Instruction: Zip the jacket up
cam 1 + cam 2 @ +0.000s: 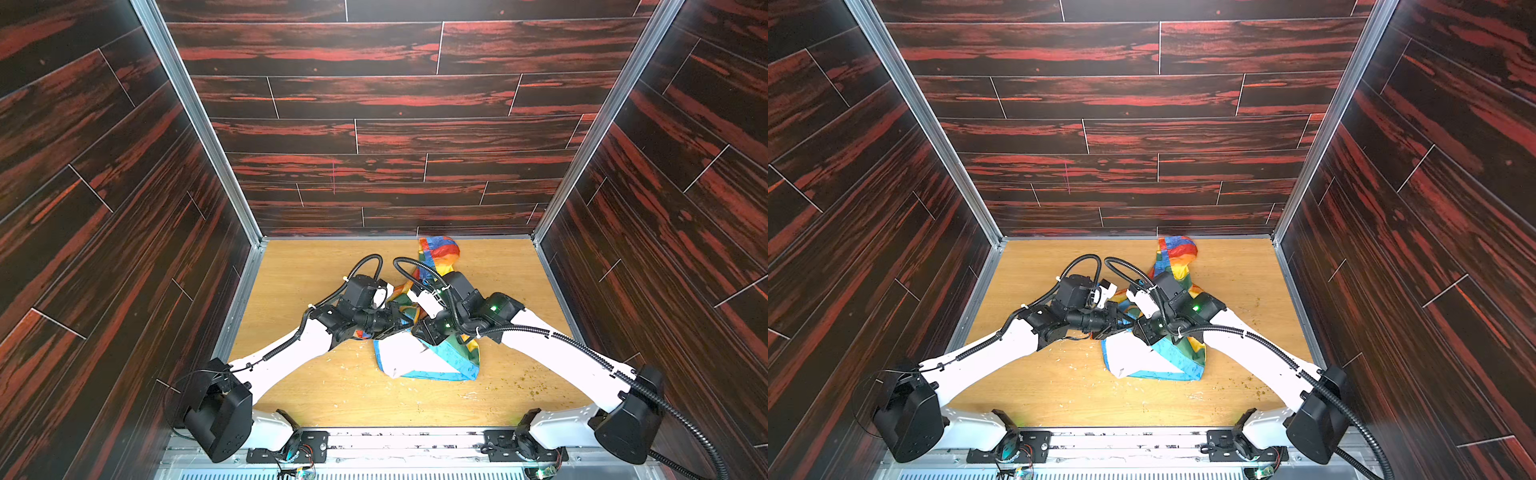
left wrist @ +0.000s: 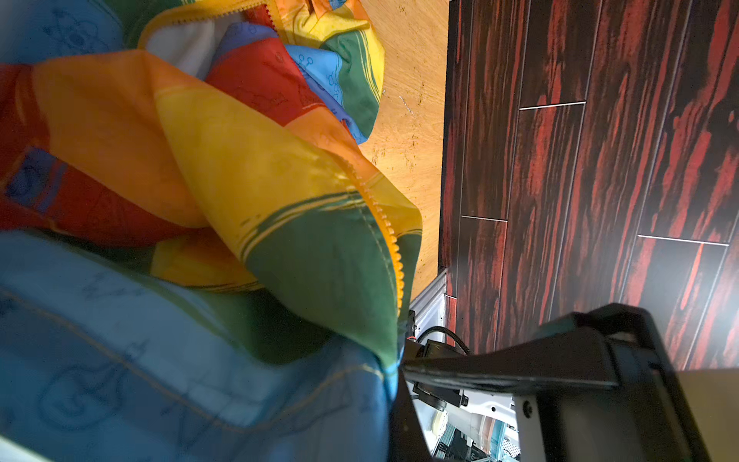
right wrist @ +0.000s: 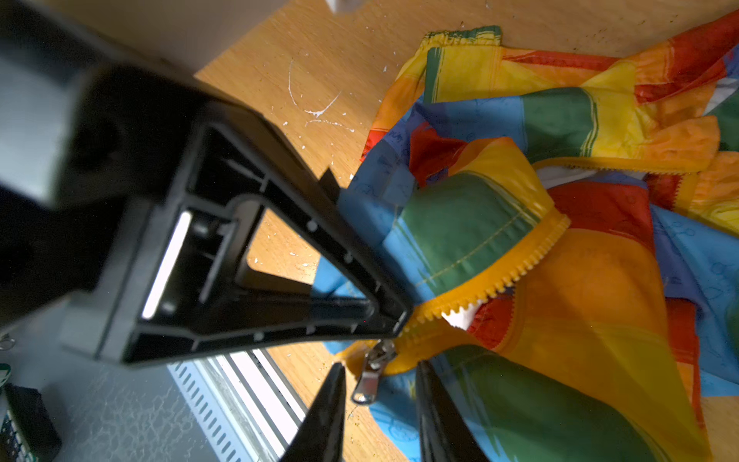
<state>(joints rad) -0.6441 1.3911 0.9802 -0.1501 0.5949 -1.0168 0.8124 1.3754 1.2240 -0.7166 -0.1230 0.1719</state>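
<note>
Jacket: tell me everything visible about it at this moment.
The jacket is small, thin, glossy fabric in red, blue, green, yellow and orange blocks, with white lining and a yellow toothed zipper. It lies crumpled and open on the wooden table, one bunched end toward the back wall. The zipper's teeth are apart; its metal slider sits at the bottom end. The left gripper is shut on the edge beside the slider; the right gripper is open, straddling the pull tab.

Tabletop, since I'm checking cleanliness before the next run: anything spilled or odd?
Yes: white flecks and greenish crumbs litter the light wooden tabletop on either side of the crumpled multicoloured fabric jacket.
</note>
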